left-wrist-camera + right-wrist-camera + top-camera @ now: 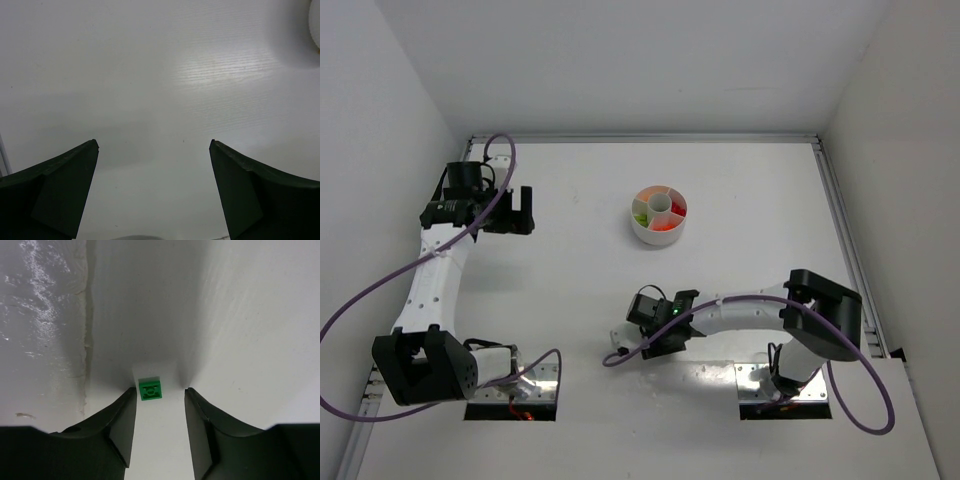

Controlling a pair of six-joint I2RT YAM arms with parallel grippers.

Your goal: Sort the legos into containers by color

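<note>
A small green lego (150, 389) lies on the white table, underside up, between my right gripper's (160, 389) fingertips. It sits close against the left finger (122, 422), with a gap to the right one, so the gripper is open around it. In the top view this gripper (655, 338) is low over the table near the front centre, and the lego is hidden under it. The round white dish (645, 236) of containers stands mid-table and holds red, orange and green legos. My left gripper (154, 145) hangs wide open over bare table at the far left (520, 210).
A seam and a rougher, shiny strip of table (45, 315) run left of the right gripper. The dish's rim (316, 25) shows at the top right of the left wrist view. Purple cables (380, 285) loop beside both arms. White walls enclose the table.
</note>
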